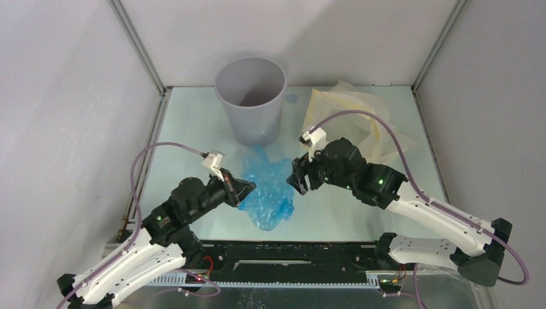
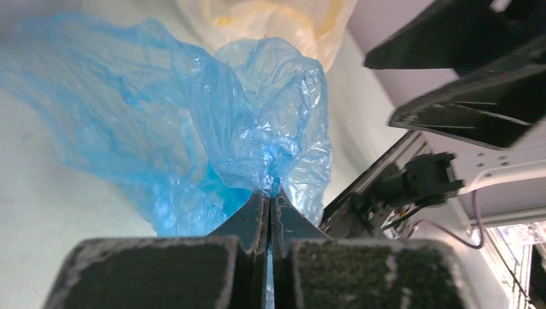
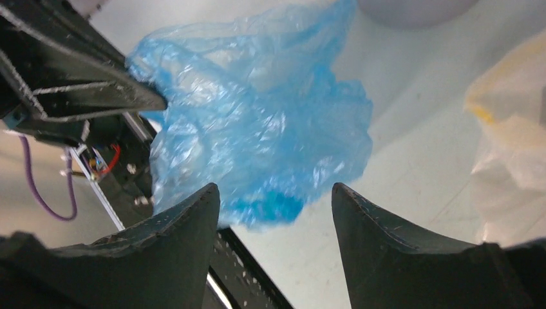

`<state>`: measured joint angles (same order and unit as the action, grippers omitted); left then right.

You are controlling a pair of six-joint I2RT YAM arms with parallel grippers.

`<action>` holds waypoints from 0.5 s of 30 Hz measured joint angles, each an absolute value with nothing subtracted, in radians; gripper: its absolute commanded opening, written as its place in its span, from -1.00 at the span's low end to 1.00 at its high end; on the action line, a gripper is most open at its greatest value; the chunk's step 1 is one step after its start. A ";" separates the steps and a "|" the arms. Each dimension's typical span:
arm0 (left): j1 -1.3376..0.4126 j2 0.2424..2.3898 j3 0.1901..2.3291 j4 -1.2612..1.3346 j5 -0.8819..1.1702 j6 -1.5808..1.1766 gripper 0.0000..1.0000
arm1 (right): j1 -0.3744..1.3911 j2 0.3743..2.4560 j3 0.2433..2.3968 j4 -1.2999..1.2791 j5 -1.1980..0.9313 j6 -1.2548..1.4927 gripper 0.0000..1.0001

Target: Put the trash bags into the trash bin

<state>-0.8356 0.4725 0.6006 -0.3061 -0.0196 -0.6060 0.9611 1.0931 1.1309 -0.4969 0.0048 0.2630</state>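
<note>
The crinkly blue trash bag (image 1: 269, 187) hangs crumpled above the table in front of the pale grey-lavender trash bin (image 1: 250, 100), which stands upright at the back centre. My left gripper (image 1: 246, 188) is shut on the bag's left edge; the left wrist view shows the closed tips (image 2: 270, 196) pinching a gathered fold of blue plastic (image 2: 193, 135). My right gripper (image 1: 297, 181) is open and empty just right of the bag. In the right wrist view the bag (image 3: 257, 129) lies beyond the spread fingers (image 3: 273, 193), apart from them.
A larger pale yellow translucent bag (image 1: 351, 116) lies at the back right, behind the right arm. It also shows in the left wrist view (image 2: 270, 19) and the right wrist view (image 3: 512, 129). A black rail (image 1: 283, 254) runs along the near table edge. White walls enclose the table.
</note>
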 measured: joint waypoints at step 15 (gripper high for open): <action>-0.836 0.423 0.504 -0.377 -0.100 -0.661 -1.00 | 1.075 1.045 0.724 -0.374 0.031 0.377 0.41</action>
